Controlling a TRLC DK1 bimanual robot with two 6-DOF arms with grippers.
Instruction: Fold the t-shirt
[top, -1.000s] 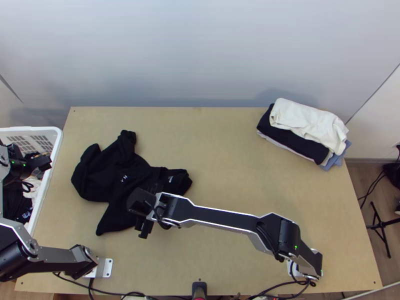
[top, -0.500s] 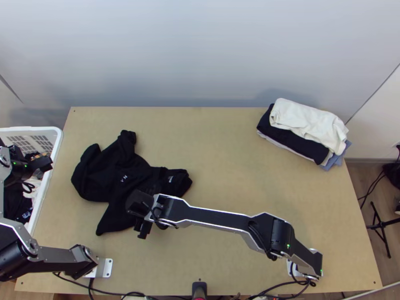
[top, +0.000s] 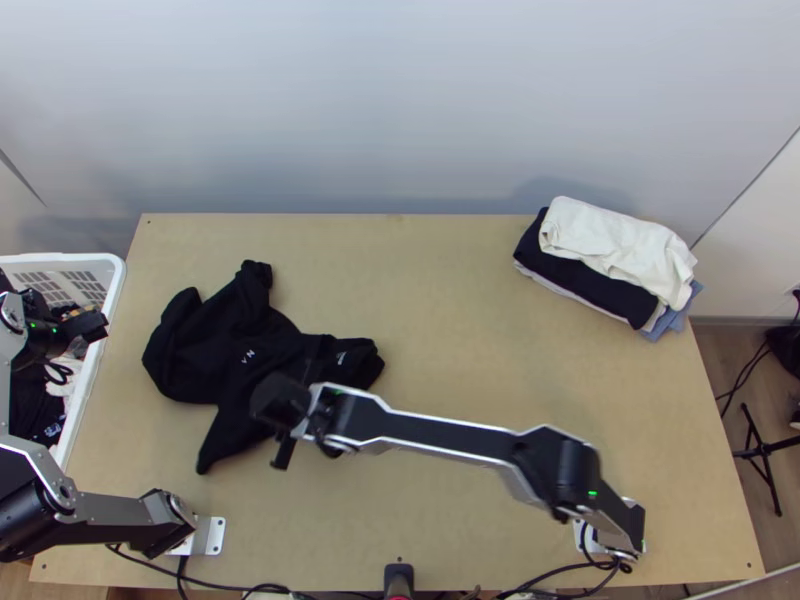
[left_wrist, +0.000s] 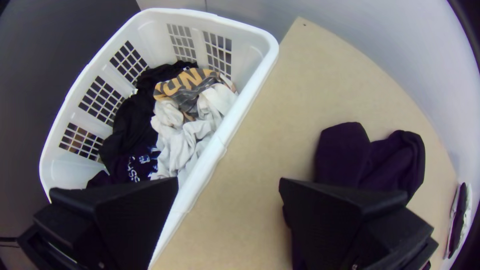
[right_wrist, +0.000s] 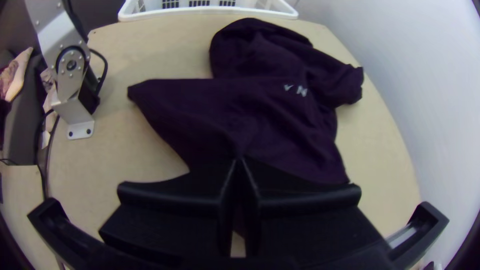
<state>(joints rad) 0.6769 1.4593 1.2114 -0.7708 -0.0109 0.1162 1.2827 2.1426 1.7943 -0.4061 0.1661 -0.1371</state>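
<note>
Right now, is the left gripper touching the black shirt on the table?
Apart. The top view shows bare tabletop between the left gripper, over the basket, and the black shirt.

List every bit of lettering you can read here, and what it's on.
"N": black t-shirt, beside a mark I can't make out for certain.
"N": yellow, on the grey garment in the basket; neighbouring letters uncertain.
Too blurred to read: white print on the dark garment in the basket.
Too small: the t-shirt's other white print.
</note>
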